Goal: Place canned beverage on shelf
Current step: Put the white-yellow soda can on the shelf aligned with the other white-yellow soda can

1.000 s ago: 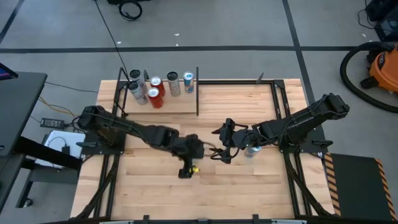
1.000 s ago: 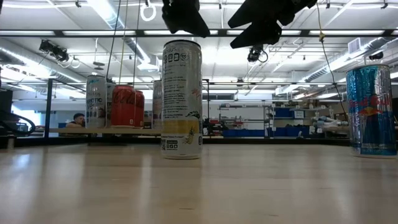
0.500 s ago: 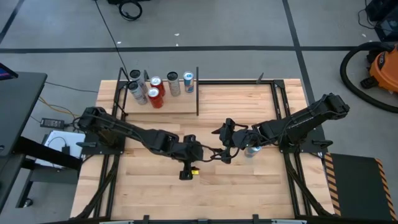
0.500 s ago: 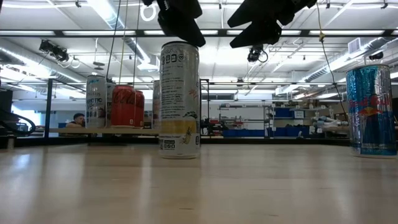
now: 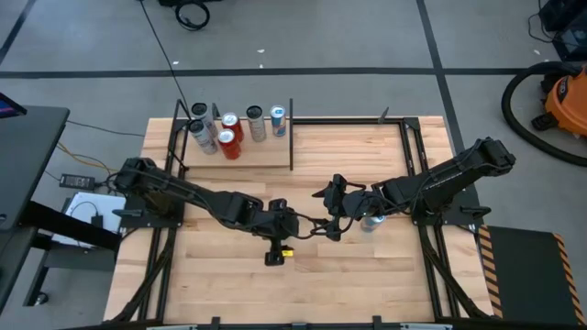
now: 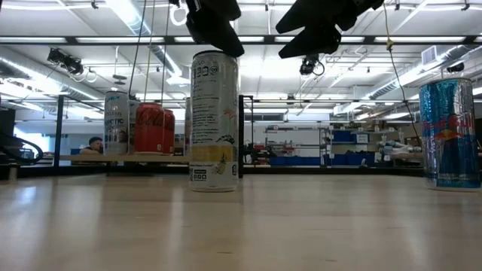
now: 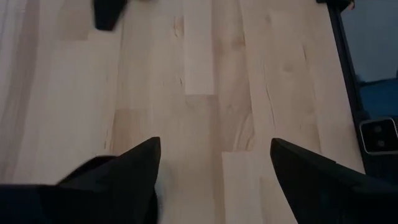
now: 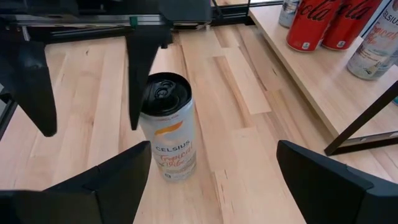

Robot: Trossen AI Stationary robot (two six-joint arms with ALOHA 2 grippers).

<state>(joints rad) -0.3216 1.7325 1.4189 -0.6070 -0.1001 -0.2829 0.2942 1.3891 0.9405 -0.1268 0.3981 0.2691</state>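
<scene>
A tall white Celsius can [image 8: 168, 127] with a black top stands upright on its base mid-table [image 6: 213, 120] [image 5: 278, 253]. My left gripper [image 8: 87, 93] hangs open over it, fingers slanting down [image 6: 215, 26]; its own wrist view shows only bare wood between the fingers [image 7: 214, 146]. My right gripper [image 8: 211, 186] is open and slants down, to the can's right [image 5: 326, 225], with the can ahead of its gap and untouched. The shelf [image 5: 248, 154] at the far left carries several cans [image 8: 314, 25]. My left gripper meets the can's top rim [image 8: 144, 99] with the outer side of one finger [image 8: 140, 74]; the can is outside the gap between the fingers. That finger slants down from above. The can stands upright with its base on the table.
A blue Red Bull can [image 6: 450, 132] stands on the table under my right arm [image 5: 371, 221]. Black metal uprights [image 5: 292, 133] frame the shelf. Bare wood [image 5: 367, 275] lies along the near side of the table.
My left gripper has turned a little and edged toward the table's left edge above the can. The can has slid a short way toward the left edge with it, staying upright. My right arm has kept still.
</scene>
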